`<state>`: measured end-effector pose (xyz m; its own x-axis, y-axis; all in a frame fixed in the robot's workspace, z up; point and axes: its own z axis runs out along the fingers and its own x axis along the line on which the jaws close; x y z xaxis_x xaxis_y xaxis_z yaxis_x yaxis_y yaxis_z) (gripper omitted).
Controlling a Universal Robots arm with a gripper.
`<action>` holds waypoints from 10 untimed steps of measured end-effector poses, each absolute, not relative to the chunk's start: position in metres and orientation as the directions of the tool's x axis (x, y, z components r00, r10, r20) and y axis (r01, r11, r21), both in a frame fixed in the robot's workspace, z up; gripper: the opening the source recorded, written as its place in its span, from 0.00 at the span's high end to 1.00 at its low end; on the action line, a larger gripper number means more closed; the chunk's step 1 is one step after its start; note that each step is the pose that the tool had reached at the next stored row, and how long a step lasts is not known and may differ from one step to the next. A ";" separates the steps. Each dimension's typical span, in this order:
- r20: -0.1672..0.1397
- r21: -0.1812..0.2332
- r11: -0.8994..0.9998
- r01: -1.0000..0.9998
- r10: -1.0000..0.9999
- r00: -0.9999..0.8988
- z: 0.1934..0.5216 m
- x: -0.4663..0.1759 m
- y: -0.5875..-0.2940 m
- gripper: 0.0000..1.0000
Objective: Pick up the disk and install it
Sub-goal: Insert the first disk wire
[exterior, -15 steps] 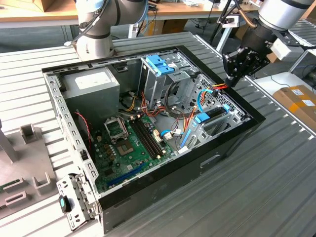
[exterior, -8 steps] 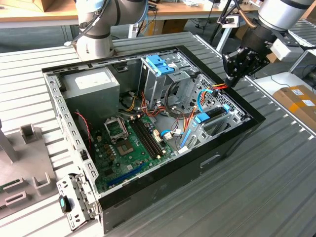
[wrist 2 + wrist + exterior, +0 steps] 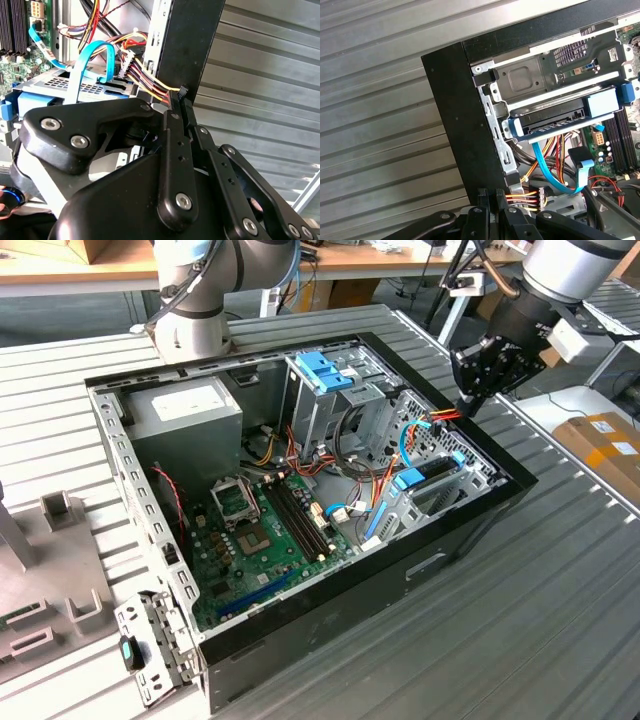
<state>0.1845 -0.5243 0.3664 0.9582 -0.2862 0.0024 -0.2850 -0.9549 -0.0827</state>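
The disk (image 3: 436, 474) lies flat in the low drive bay at the case's corner on the exterior view's right, its blue bracket (image 3: 411, 478) at the end. In the first wrist view the disk (image 3: 555, 118) shows as a dark slab with blue bracket (image 3: 601, 102) ends. My gripper (image 3: 468, 406) hangs just above the black case wall (image 3: 500, 465) behind that bay. The fingers (image 3: 482, 193) stand shut side by side in both wrist views. A bundle of red, yellow and black wires (image 3: 524, 200) stretches from inside the case up to the gripper (image 3: 181, 98) and ends at its tips.
A blue ribbon cable (image 3: 551, 171) loops beside the disk bay. Further in are the motherboard (image 3: 262, 530), the grey power-supply box (image 3: 186, 410) and a blue-latched drive cage (image 3: 325, 370). A second arm's base (image 3: 195, 310) stands behind the case. Grey fixtures (image 3: 55, 585) sit on the exterior view's left.
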 end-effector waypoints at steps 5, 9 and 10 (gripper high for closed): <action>0.002 -0.083 -0.955 -0.285 -0.286 0.958 0.366 0.184 -0.524 0.84; 0.002 -0.083 -0.955 -0.285 -0.286 0.958 0.366 0.184 -0.524 0.84; 0.002 -0.083 -0.955 -0.285 -0.286 0.958 0.366 0.184 -0.524 0.84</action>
